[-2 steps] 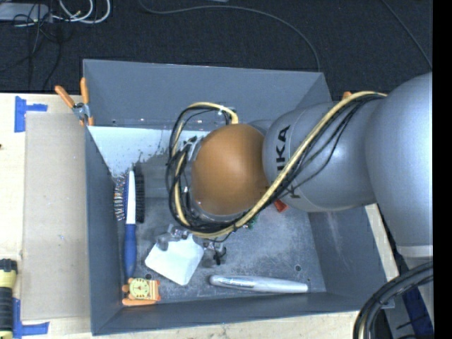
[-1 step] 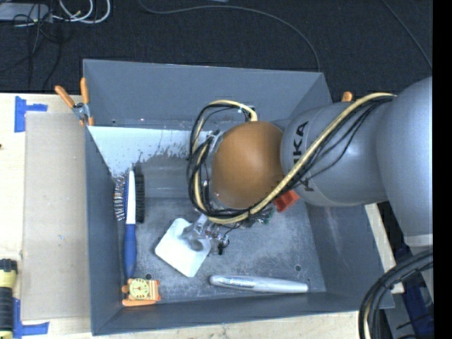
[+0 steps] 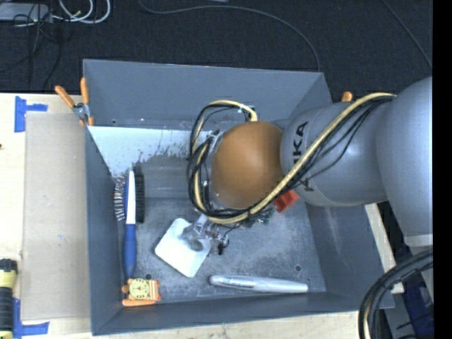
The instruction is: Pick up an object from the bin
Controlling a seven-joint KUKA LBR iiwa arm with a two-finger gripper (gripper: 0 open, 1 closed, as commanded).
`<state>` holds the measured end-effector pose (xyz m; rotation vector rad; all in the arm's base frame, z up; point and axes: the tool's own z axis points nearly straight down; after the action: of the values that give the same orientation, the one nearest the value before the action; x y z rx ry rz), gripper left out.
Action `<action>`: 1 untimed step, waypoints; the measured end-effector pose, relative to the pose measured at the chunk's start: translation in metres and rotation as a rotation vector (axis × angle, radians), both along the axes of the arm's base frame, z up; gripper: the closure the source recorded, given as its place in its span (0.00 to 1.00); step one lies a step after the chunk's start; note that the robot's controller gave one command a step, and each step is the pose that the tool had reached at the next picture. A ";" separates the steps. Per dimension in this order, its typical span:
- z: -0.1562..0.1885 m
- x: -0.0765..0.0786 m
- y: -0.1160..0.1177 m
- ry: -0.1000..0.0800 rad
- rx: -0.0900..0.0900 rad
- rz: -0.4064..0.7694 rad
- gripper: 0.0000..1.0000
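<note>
A grey metal bin (image 3: 212, 83) is seen from above, with a silver robot arm (image 3: 346, 154) reaching in from the right. A rounded orange cover (image 3: 247, 164) on the wrist, looped with black and yellow cables (image 3: 199, 182), hides much of the tooling.

The end effector (image 3: 205, 237) sits low over the bin floor, at the upper right edge of a flat white square pad (image 3: 175, 258). It appears to touch that edge. The pad lies tilted like a diamond, directly below and left of the end effector. Whether the end effector is open or closed cannot be told, and nothing can be seen gripped in it.

Well to the left of the end effector lies a long brush (image 3: 130, 217) with a blue handle. Below and left of it, near the front corner, is a small orange and yellow clock-shaped toy (image 3: 141, 289). Below and right of it lies a silver pen (image 3: 258, 283). To its right, a small red object (image 3: 287, 202) peeks out from under the arm.
</note>
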<state>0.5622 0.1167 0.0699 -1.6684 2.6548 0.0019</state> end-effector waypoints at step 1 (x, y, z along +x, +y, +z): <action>0.045 0.010 -0.005 0.008 0.000 0.023 1.00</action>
<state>0.5725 0.1112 0.1151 -1.7022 2.6414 0.0085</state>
